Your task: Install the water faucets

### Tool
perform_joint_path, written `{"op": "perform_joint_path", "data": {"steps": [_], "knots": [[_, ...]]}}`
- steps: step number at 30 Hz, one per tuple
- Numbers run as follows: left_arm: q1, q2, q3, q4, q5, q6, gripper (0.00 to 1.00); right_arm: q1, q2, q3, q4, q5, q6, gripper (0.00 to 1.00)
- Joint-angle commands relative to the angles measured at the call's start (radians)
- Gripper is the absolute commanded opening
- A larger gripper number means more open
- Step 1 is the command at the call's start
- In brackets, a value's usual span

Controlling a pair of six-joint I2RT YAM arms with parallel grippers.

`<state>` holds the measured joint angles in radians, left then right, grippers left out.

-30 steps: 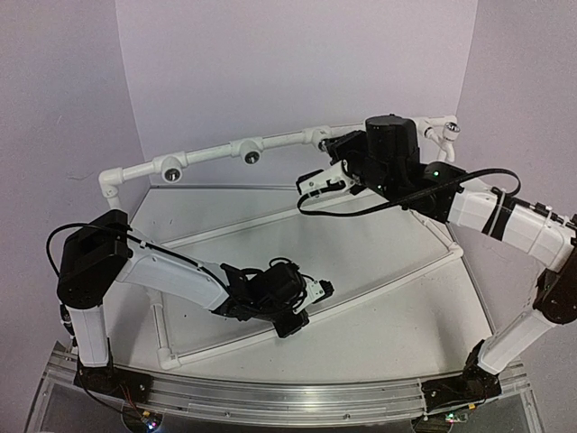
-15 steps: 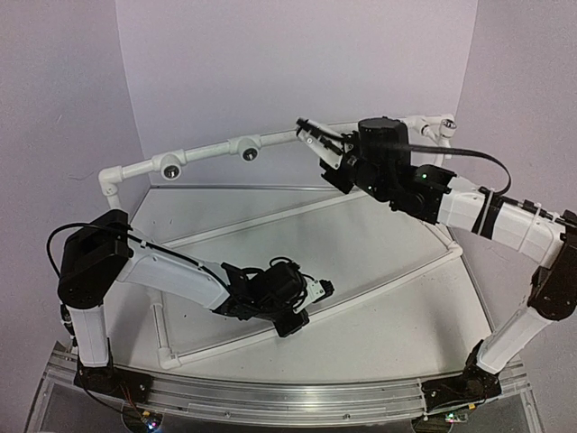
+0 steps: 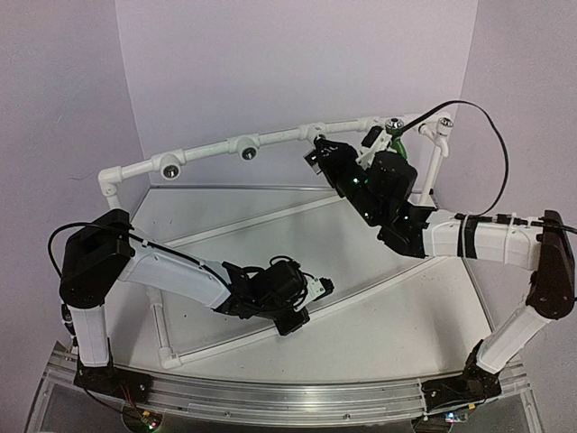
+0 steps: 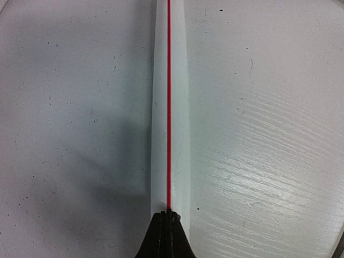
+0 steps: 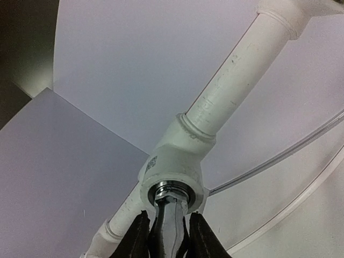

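Silver metal is seen between the fingers of the right hand [image 5: 168, 216]. The water faucet [image 5: 171, 228] is clamped there, and its upper end is set into the chrome-rimmed socket [image 5: 171, 189] of a white tee fitting [image 5: 174, 161] on the pipe frame. How deeply it is seated cannot be told. A small grey printed label [image 5: 152, 163] is carried on the side of the fitting, but its writing is too small to be read. From the fitting, a white pipe [image 5: 242, 80] is run up and to the right to another joint at the top of the wrist view. In the overhead view, the right arm is seen raised to the pipe rail at the back of the counter [image 3: 379, 316]. Two more sockets [image 3: 169, 170] are seen further left along that rail, facing forward.

The left hand [image 4: 166, 236] is held with its fingers pressed together and nothing between them, low over the counter. Its tip is placed over a white strip [image 4: 180, 107], down the middle of which a thin red line [image 4: 169, 107] is drawn. The counter surface on both sides of the strip is speckled and scuffed.
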<state>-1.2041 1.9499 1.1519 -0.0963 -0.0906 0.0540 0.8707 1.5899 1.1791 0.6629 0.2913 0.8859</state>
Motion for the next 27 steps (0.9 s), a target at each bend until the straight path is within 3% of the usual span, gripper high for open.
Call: {"op": "perform_joint_path", "data": {"steps": [1,5,9,14,19,23,27], "knots": [[-0.019,0.085,-0.050,-0.221,0.082,0.001,0.00,0.006,-0.016,0.034,0.138,-0.208,0.003,0.10],[-0.017,0.086,-0.046,-0.222,0.081,-0.001,0.00,0.005,-0.114,0.052,-0.166,-0.166,-0.244,0.59],[-0.017,0.084,-0.052,-0.220,0.080,-0.003,0.00,0.005,-0.230,0.083,-0.447,-0.149,-0.501,0.82],[-0.019,0.089,-0.046,-0.222,0.086,0.004,0.00,0.005,-0.356,0.146,-0.743,-0.192,-0.785,0.93],[-0.018,0.088,-0.042,-0.222,0.087,0.003,0.00,0.005,-0.422,0.193,-0.839,-0.270,-1.174,0.92],[-0.019,0.086,-0.045,-0.223,0.084,-0.004,0.00,0.007,-0.410,0.251,-0.915,-0.365,-1.613,0.90],[-0.018,0.083,-0.047,-0.223,0.079,-0.007,0.00,0.013,-0.359,0.287,-0.970,-0.245,-1.994,0.95]]}}
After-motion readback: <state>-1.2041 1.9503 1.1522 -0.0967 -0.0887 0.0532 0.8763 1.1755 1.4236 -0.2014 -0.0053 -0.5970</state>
